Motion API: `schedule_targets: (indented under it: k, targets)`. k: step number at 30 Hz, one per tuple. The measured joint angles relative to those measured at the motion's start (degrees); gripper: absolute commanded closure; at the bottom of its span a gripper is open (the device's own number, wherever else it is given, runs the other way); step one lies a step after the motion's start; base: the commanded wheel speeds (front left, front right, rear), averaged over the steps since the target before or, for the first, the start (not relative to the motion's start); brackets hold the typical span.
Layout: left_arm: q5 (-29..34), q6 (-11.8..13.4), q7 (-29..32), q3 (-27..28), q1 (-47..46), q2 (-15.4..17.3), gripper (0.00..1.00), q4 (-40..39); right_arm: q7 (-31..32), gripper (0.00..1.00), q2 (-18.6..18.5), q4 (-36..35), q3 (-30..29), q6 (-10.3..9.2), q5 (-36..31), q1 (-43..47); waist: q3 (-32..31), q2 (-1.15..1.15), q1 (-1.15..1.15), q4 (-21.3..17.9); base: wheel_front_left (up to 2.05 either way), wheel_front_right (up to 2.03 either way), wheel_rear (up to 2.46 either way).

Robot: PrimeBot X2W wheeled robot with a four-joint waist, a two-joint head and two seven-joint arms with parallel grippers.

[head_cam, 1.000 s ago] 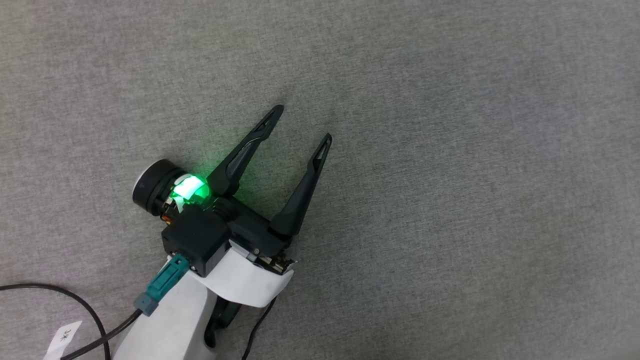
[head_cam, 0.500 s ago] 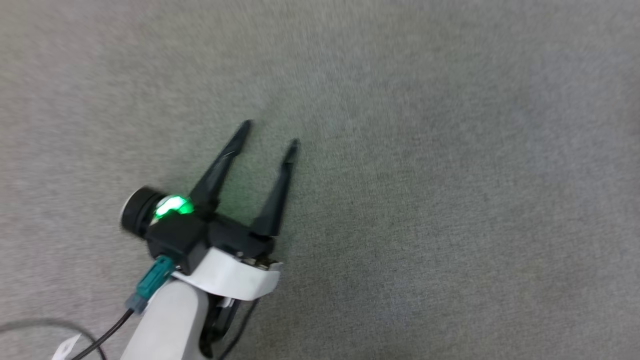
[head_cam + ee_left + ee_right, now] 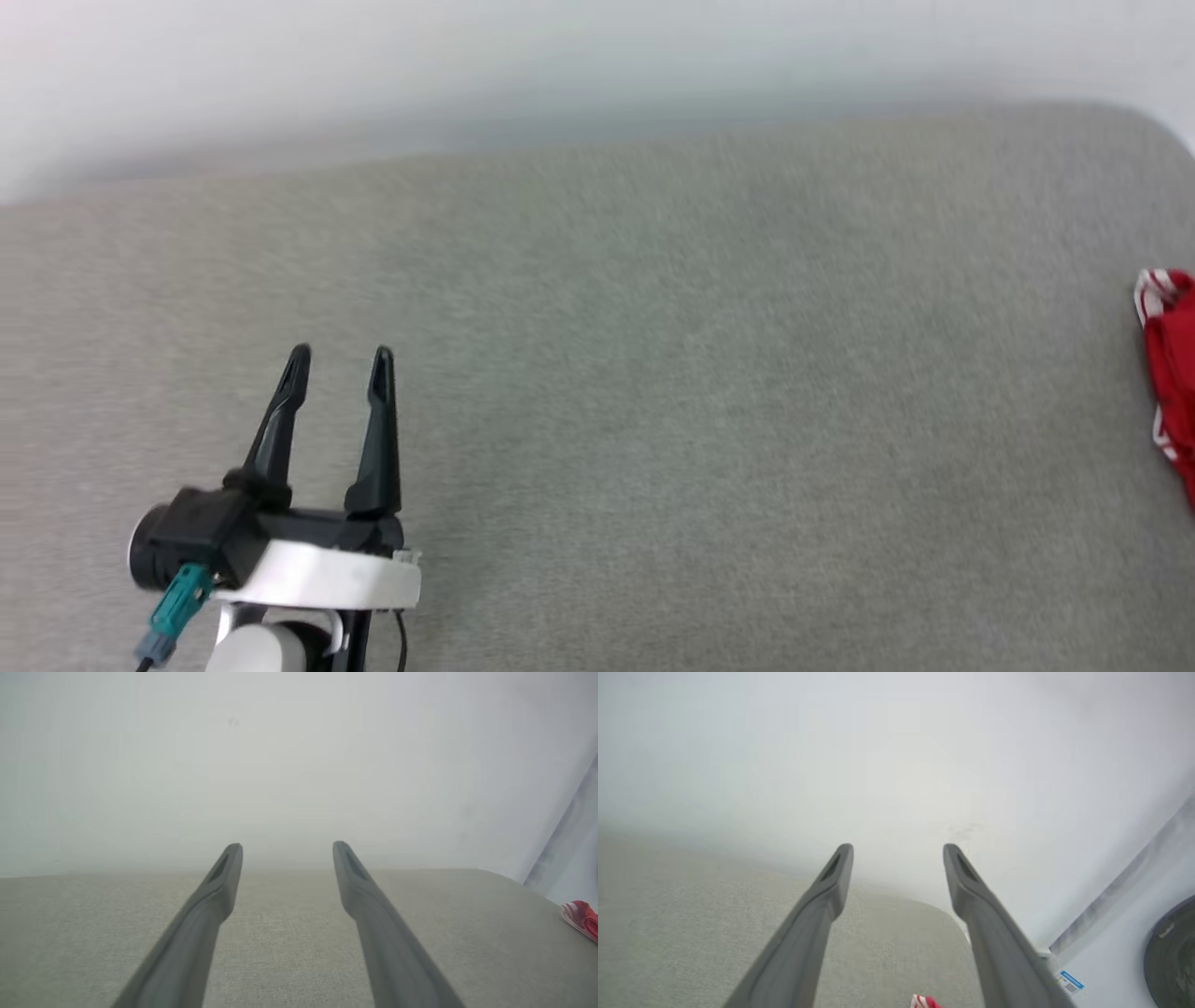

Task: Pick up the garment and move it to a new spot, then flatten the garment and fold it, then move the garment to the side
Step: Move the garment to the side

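Note:
A crumpled red garment (image 3: pixel 1173 362) with red-striped white trim lies at the right edge of the head view, most of it cut off. It peeks in at the right of the left wrist view as the garment (image 3: pixel 582 919), and as a red-and-white scrap of garment (image 3: pixel 925 1002) at the bottom of the right wrist view. My left gripper (image 3: pixel 341 357) hovers open over the grey surface at lower left, far from the garment, nothing between its fingers. My right gripper (image 3: pixel 897 853) is open too, with the scrap below and between its fingers.
The grey fabric surface (image 3: pixel 653 392) ends at a pale wall (image 3: pixel 560 65) along the back, with a rounded far right corner (image 3: pixel 1148 121). In the right wrist view a white appliance with a label (image 3: pixel 1069 982) and a dark round part (image 3: pixel 1171 956) stands beyond that corner.
The head camera has tilted up and turned, bringing the wall, the surface's back edge and the garment into view. The left gripper now points straight up the picture, fingers still wide open.

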Motion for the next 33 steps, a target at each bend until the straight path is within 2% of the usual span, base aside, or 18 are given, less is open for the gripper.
schedule_targets:
  k: [3, 8, 13, 16, 21, 33]
  targets:
    - [0.82, 0.07, -0.01, 0.64, 1.32, -0.4, 0.0, 0.8, 0.11, 0.0, 5.97, -5.45, -1.93, -0.01, 3.03, 5.44, -2.55, 0.0, 0.0, 2.07, 0.0, 0.0, 0.0]
    - [1.97, -0.05, -0.01, 0.46, 3.44, -0.88, 0.0, 2.13, -0.85, 0.0, 12.98, -12.46, -2.42, 0.0, 2.03, 14.25, -5.18, 0.0, 0.0, 5.39, 0.0, 0.0, 0.0]
    - [4.94, -0.35, -0.01, -1.01, 4.32, -0.74, 0.0, 3.2, -6.12, 0.0, 19.92, -14.96, -3.04, -0.02, 0.14, 21.43, -7.01, 0.0, 0.0, 7.54, 0.0, 0.0, 0.0]
    - [5.08, -0.36, 0.0, -0.87, 4.64, -0.87, 0.0, 4.04, -8.71, 0.0, 22.67, -14.89, -1.67, -0.01, -1.49, 23.94, -7.64, 0.0, 0.0, 8.09, 0.0, 0.0, 0.0]
    - [2.68, -0.78, 0.0, -0.89, 4.8, -1.47, 0.0, 5.88, -11.15, 0.0, 24.4, -11.76, -0.47, -0.01, -1.83, 25.68, -8.28, 0.0, 0.0, 8.2, 0.0, 0.0, 0.0]
    - [3.93, -0.96, 0.0, 0.9, 5.57, -1.89, 0.0, 6.45, -13.41, 0.0, 24.64, -7.53, 0.66, -0.01, -2.19, 25.6, -9.15, 0.0, 0.02, 7.96, 0.0, 0.0, 0.0]
